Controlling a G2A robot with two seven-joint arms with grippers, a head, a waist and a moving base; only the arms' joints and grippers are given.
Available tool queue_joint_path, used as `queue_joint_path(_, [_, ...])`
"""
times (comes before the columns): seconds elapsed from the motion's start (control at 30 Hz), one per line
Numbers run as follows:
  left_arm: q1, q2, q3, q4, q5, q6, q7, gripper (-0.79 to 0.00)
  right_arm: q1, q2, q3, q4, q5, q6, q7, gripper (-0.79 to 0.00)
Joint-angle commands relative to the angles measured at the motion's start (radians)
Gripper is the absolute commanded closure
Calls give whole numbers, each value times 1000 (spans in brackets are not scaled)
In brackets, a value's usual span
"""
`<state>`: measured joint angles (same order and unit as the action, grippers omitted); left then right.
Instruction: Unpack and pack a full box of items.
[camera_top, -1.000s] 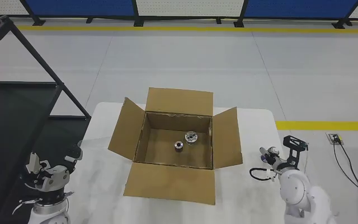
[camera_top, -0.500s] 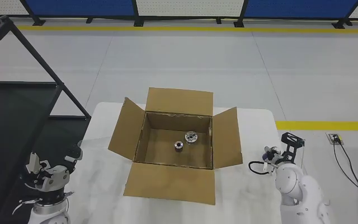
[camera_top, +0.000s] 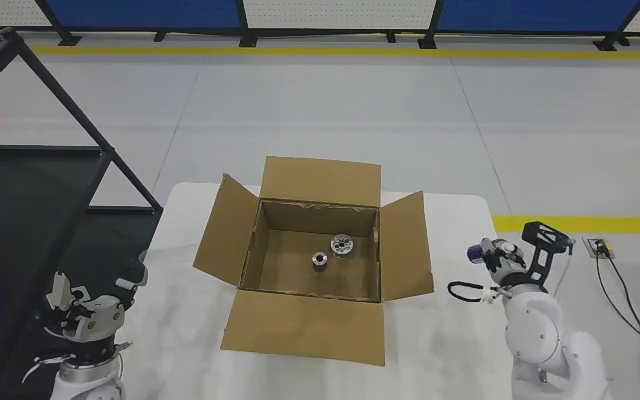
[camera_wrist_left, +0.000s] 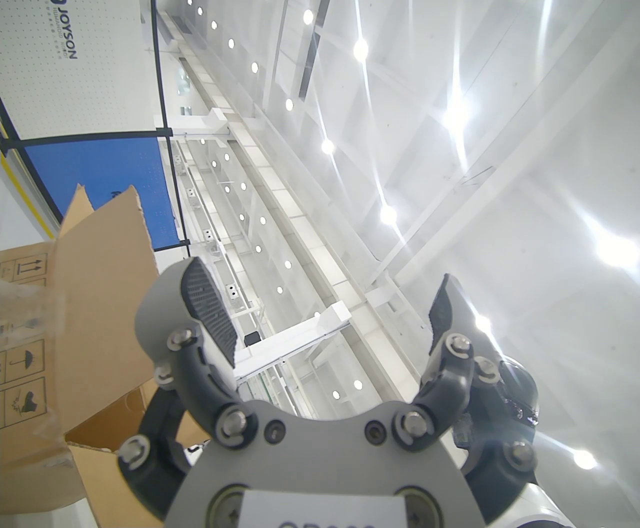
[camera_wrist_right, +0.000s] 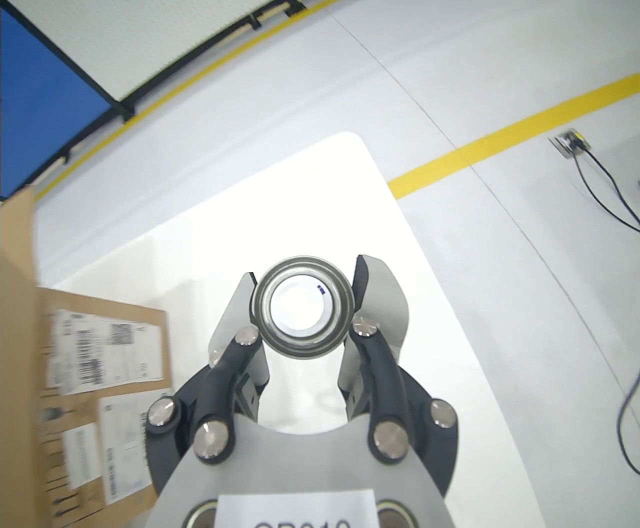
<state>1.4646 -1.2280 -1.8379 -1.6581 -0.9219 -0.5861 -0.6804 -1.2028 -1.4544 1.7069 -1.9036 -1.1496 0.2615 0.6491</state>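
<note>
Pinching a purple-blue can between the jaws of our right gripper (camera_wrist_right: 305, 272), we hold it above the white table (camera_wrist_right: 325, 200); left gripper (camera_wrist_left: 324, 277) jaws stand spread.

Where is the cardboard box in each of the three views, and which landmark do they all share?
Top view: box open, mid-picture, flaps spread.
Left wrist view: a raised flap of the box beside the open left end effector.
Right wrist view: the labelled wall of the box beside the right end effector, which grips a can.
Shared landmark: the blue panels beyond the box.
</note>
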Motion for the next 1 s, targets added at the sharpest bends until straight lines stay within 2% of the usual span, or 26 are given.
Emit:
queue_joint_path(0.0, [0,0,0,0,0,0,0,-785,-27,-1,-30,-111,14,-9,-7,0])
queue_joint_path(0.13, [0,0,0,0,0,0,0,-785,-57,-3,-113,-289,14,-28,-11,0])
queue_joint_path(0.23, [0,0,0,0,0,0,0,-785,-46,-3,-199,-365,-25,-48,11,0])
queue_joint_path(0.4, [0,0,0,0,0,0,0,-785,30,-6,-360,-369,-96,-77,71,0])
queue_joint_path(0.57, [0,0,0,0,0,0,0,-785,164,-18,-535,-253,-172,-79,161,0])
queue_joint_path(0.7, [0,0,0,0,0,0,0,-785,317,-42,-680,-65,-219,-56,276,0])
queue_joint_path(0.97, [0,0,0,0,0,0,0,-785,523,-98,-840,236,-161,-14,381,0])
